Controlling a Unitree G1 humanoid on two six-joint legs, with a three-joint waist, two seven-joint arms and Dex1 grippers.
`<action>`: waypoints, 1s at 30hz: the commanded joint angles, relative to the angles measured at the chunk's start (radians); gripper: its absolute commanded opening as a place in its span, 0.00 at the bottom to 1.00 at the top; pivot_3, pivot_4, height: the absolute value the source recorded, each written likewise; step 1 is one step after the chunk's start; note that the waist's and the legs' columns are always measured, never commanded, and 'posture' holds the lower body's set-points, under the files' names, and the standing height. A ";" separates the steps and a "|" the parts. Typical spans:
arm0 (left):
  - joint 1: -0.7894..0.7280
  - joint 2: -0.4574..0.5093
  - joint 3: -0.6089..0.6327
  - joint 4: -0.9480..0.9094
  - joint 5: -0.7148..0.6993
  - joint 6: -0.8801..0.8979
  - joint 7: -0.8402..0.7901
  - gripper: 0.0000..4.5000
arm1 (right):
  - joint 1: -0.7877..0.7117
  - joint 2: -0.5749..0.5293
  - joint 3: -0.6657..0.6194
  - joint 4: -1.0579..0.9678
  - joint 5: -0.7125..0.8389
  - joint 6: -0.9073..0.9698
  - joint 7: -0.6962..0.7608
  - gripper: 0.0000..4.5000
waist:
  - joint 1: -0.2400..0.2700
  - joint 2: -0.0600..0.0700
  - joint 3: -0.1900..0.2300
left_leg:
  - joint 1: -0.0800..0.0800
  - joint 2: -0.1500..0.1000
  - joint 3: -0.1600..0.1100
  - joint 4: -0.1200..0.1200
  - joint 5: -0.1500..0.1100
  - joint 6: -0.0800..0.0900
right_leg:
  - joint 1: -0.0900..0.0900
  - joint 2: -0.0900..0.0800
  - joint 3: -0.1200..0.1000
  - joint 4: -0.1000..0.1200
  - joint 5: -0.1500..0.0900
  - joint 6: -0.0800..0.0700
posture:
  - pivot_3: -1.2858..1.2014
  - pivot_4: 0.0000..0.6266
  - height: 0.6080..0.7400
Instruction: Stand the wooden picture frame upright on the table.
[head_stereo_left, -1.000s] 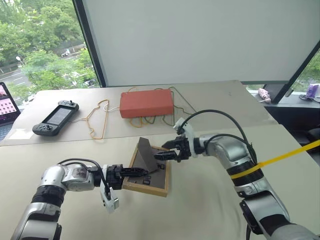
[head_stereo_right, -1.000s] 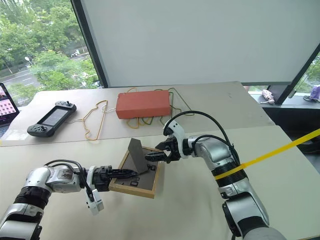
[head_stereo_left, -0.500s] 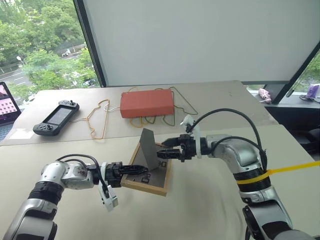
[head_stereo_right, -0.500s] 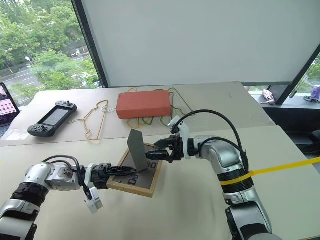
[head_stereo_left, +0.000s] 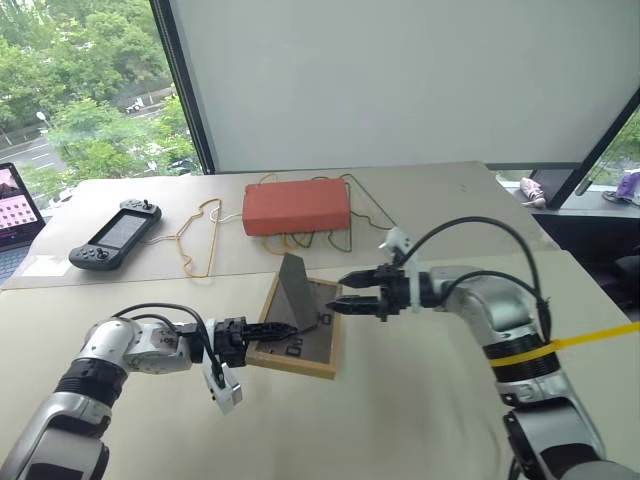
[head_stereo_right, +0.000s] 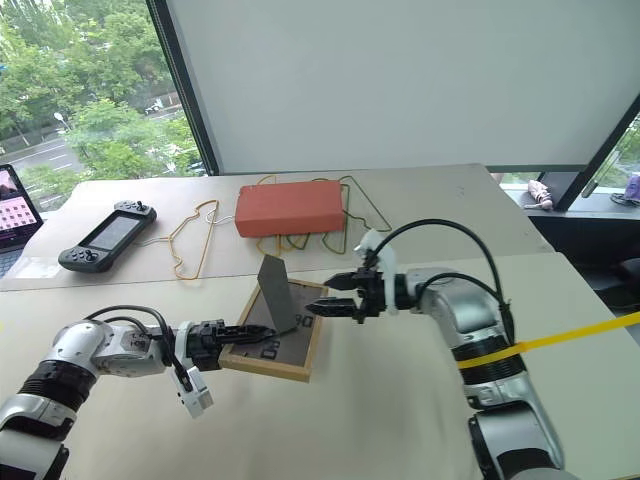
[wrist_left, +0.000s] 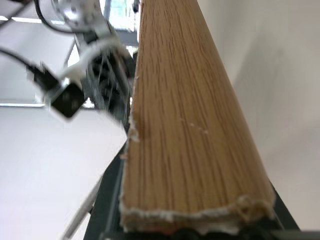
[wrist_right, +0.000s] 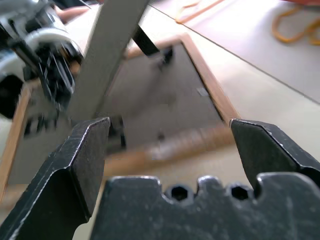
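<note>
Pinching the wooden picture frame by its near edge with my left gripper, right gripper spread empty, I should tip it up slowly onto its stand.

Wooden picture frame – light grained wood, matt grey back; table – matt beige.

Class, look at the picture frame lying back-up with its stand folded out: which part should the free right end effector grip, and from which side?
Probably the frame's right wooden edge, approached from the right: it lies bare, facing the open right end effector, while the left end effector holds the near-left edge and the raised stand blocks the middle.
</note>
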 joint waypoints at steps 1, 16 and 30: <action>-0.010 0.013 -0.003 -0.032 -0.027 0.015 0.034 0.24 | 0.028 -0.052 -0.029 -0.035 -0.044 -0.126 0.006 0.99 | 0.000 0.000 0.000 | 0.000 0.000 0.000 0.000 0.000 0.000 | 0.000 0.000 0.000 0.000 0.000 0.000 | 0.52 0.24 1.00; -0.020 0.035 -0.024 -0.024 -0.049 0.031 0.053 0.24 | 0.325 -0.160 0.100 -0.149 -0.823 -1.415 -0.446 0.99 | -0.002 -0.001 0.001 | 0.003 0.001 0.004 0.003 0.000 0.001 | 0.001 0.000 0.002 -0.002 0.000 0.001 | 0.52 0.24 1.00; -0.055 0.033 -0.053 0.004 -0.051 0.041 0.071 0.24 | 0.223 -0.010 0.188 -0.095 -1.127 -1.632 -0.781 0.99 | -0.001 -0.001 0.000 | 0.005 -0.001 0.004 0.003 0.002 0.003 | 0.002 0.000 0.002 0.002 0.001 0.001 | 0.52 0.24 1.00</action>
